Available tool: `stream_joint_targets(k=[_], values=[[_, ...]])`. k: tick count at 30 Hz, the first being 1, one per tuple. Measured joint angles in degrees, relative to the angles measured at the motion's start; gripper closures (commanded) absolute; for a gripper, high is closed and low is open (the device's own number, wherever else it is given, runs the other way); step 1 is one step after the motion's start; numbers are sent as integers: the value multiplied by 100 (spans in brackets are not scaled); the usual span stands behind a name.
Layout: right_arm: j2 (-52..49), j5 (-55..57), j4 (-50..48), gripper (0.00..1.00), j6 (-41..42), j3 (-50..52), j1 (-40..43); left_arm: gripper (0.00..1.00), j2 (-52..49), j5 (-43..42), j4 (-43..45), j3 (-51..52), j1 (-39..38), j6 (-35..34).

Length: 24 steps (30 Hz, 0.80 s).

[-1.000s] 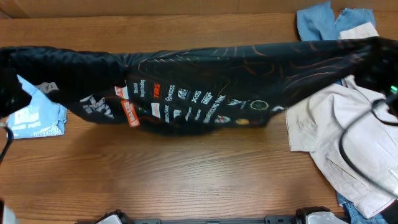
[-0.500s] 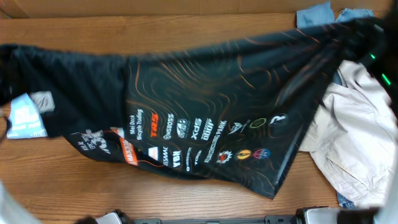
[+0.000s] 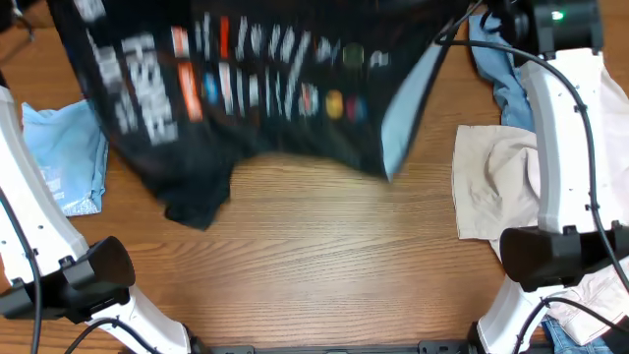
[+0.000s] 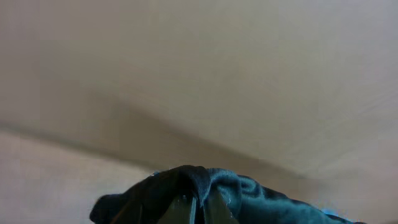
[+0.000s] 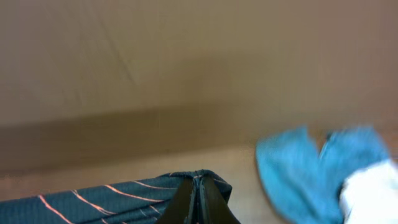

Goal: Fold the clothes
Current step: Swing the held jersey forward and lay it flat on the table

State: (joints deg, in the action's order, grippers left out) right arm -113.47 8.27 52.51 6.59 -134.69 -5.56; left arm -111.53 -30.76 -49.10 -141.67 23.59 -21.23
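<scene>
Nearest the arm bases, bare wooden table (image 3: 324,265). Further out on the left, a light blue garment (image 3: 64,162), crumpled. On the right, a beige garment (image 3: 491,192) spread fairly flat, with a blue garment (image 3: 496,64) just beyond it.

Farther still, raised above the table's far half, the black jersey (image 3: 265,98): motion-blurred, printed logo rows turned to the overhead camera, lower hem and one sleeve drooping toward the wood. At its two upper corners, the left gripper (image 4: 198,210) and the right gripper (image 5: 200,198), each clenched on a bunched fold of the dark cloth.

Judging by the drape: thin, light, slick sports fabric with no stiffness, likely to slide and swing. Best taken at hem corners or shoulder seams, pinched through a doubled fold against slipping. Worth letting it settle flat before any crease.

Against half a second ago: lowered and swung toward the far edge, no longer spread low over the near wood. Left edge of the beige garment uncovered. Both arms now in plain sight at the sides.
</scene>
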Motion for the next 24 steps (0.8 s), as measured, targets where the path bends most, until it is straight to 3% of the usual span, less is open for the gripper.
stream_joint_targets(k=[5,12,17,24], values=[[243,197,614,96,-28,-920,-15,96,133,-79,-529,-1086,63,-111],[577,409,2614,96,-46,-925,-4,96,551,236,-3484,-1403,-190,577],[330,374,3193,96,-61,-26,-4,96,192,953,-4677,-691,-581,1132],[140,164,3230,96,-66,1910,-4,96,-348,1672,-4715,1392,-887,1504]])
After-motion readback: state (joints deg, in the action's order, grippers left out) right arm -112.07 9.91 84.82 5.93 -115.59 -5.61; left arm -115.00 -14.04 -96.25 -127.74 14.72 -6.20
